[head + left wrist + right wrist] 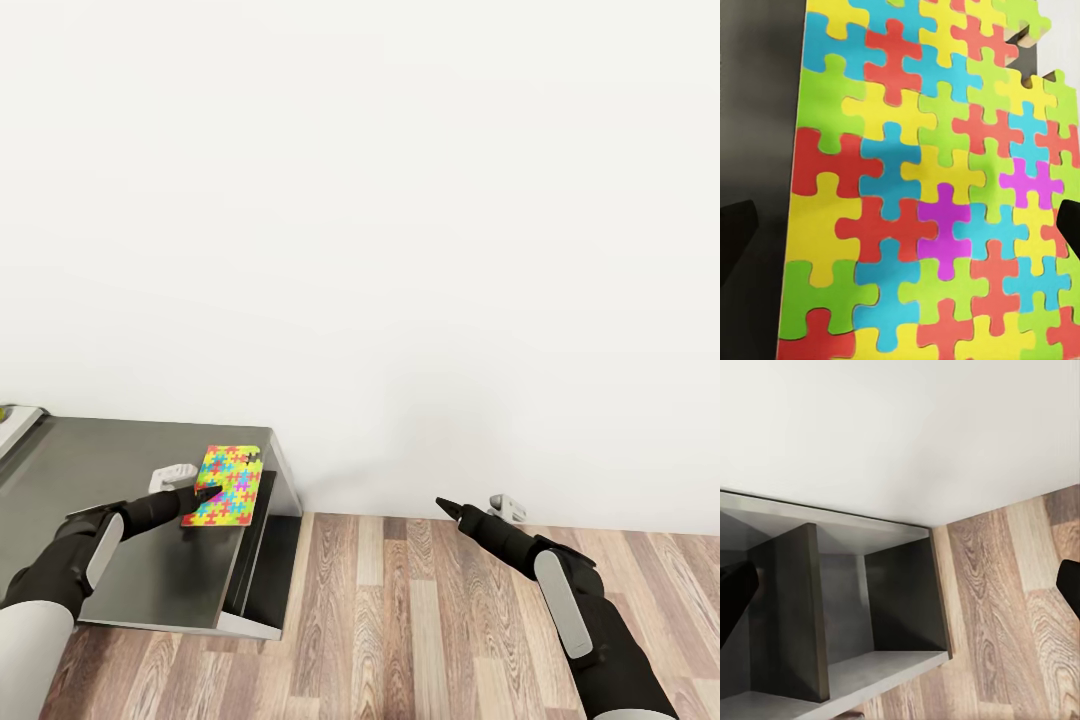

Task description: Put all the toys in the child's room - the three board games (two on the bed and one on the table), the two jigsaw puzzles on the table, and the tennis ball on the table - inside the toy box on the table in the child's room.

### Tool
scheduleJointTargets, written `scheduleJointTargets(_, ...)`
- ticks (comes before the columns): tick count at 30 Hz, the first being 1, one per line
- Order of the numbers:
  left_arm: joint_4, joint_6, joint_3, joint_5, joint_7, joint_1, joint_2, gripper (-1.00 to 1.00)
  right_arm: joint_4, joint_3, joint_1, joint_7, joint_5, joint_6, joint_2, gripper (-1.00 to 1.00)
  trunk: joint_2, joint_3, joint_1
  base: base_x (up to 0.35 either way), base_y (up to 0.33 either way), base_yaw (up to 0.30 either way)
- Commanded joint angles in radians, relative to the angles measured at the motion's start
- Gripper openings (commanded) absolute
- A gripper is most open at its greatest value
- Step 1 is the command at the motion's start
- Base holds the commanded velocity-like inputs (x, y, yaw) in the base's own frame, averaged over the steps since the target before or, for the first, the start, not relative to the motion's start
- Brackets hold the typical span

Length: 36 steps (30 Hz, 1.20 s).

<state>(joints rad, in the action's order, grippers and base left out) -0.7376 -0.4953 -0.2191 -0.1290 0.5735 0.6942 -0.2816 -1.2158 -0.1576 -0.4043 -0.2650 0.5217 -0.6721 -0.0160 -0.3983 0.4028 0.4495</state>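
Jigsaw puzzle (226, 485), one, flat rectangular board of interlocking red, yellow, green, blue and magenta pieces, lies near the right end of the smooth grey table (120, 560). Left gripper (205, 493) hovers over it, fingers spread wide. Right gripper (447, 507) hangs above plank wood floor (420, 620), fingers apart. White plain wall (400, 250) behind.

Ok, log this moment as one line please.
stage: reaching puzzle | left gripper: open, over puzzle on table | right gripper: open, idle above floor | puzzle not lifted
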Motion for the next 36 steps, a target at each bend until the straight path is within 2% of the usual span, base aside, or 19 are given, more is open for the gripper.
scheduleJointTargets(1, 0.0, -0.008, -0.002, -0.007, 0.002, 0.001, 0.0, 1.0, -0.001, -0.002, -0.001, -0.004, 0.0, -0.006, 0.0, 1.0, -0.002, 0.002, 0.001, 0.0, 0.0, 0.0)
scheduleJointTargets(12, 0.0, -0.008, -0.002, -0.004, 0.042, 0.001, -0.001, 1.0, -0.001, -0.002, -0.001, -0.004, 0.0, -0.006, 0.0, 1.0, -0.002, 0.002, 0.001, 0.0, 0.0, 0.0)
scheduleJointTargets(26, 0.0, -0.008, -0.002, -0.003, 0.049, 0.001, -0.001, 1.0, -0.001, -0.002, -0.001, -0.004, 0.0, -0.006, 0.0, 1.0, -0.002, 0.002, 0.001, 0.0, 0.0, 0.0)
scheduleJointTargets(31, 0.0, -0.008, -0.001, -0.003, 0.086, 0.001, -0.002, 1.0, -0.001, -0.002, -0.001, -0.003, 0.0, -0.006, 0.001, 1.0, -0.002, 0.002, 0.001, 0.0, 0.0, 0.0)
scheduleJointTargets(36, 0.0, -0.008, -0.002, -0.003, 0.097, 0.001, -0.002, 1.0, -0.001, -0.002, -0.001, -0.003, -0.001, -0.006, 0.001, 1.0, -0.002, 0.002, 0.001, 0.0, 0.0, 0.0)
